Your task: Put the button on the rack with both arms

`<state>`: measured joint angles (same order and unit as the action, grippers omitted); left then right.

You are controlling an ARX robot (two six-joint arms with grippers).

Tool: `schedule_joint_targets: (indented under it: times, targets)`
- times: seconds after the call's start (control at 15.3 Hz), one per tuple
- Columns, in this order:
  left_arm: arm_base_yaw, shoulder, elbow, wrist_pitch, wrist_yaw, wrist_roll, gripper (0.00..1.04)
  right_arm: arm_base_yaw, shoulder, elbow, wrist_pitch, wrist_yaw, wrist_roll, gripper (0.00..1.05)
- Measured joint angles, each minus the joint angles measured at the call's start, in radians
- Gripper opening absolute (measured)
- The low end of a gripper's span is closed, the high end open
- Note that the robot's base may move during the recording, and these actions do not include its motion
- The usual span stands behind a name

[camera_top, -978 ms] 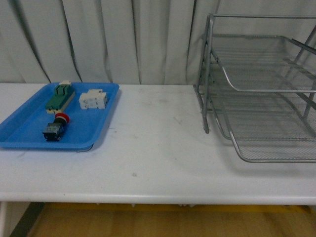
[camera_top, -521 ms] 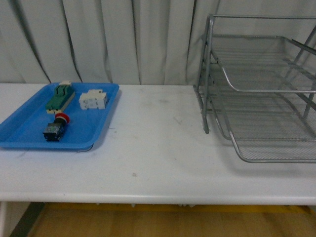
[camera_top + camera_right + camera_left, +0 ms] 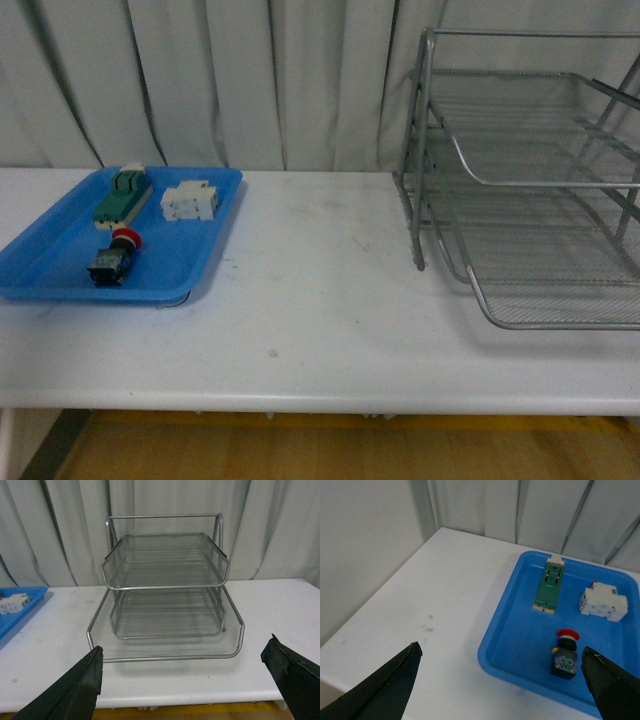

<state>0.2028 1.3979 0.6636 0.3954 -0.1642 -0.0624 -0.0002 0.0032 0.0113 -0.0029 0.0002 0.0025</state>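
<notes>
front view: neither arm shows here. the button (image 3: pixel 113 258) appears to lie on its side in the blue tray (image 3: pixel 40 288) at the left end of the table (image 3: pixel 320 320), with its red cap toward the curtain. the green-and-cream block (image 3: pixel 122 195) and the white component (image 3: pixel 190 201) sit behind it in the same tray. the rack (image 3: pixel 520 180) stands at the right end, well apart from the tray, and i see nothing on its tiers.

left wrist view: the left fingers (image 3: pixel 385 690) are spread wide apart with nothing between them, held above the table and short of the button. the button lies ahead of the gap, nearer one finger than the other, and nothing touches it.

right wrist view: the right fingers (image 3: pixel 75 685) are also wide apart and empty, facing the open front of the rack from some way back. the tiers look bare here too.

my read: none of the task is done yet. what's left is all of it: reach in and grasp the button, carry it across, probably pass it to the right arm, then set it on a tier. i judge this to be early on, with the approach to the button underway.
</notes>
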Motion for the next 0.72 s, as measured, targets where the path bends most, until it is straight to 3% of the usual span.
schedule_joint_targets:
  times: [0.33, 0.52, 0.72]
  targets:
    - [-0.041, 0.561, 0.417, -0.113, 0.012, 0.161, 0.98, 0.000, 0.000, 0.000, 0.000, 0.000, 0.000, 0.98]
    - [-0.042, 0.697, 0.568, -0.166, 0.020, 0.203, 0.98, 0.000, 0.000, 0.000, 0.000, 0.000, 0.000, 0.98]
    - [-0.045, 0.777, 0.634, -0.232, 0.124, 0.181, 0.98, 0.000, 0.000, 0.000, 0.000, 0.000, 0.000, 0.98]
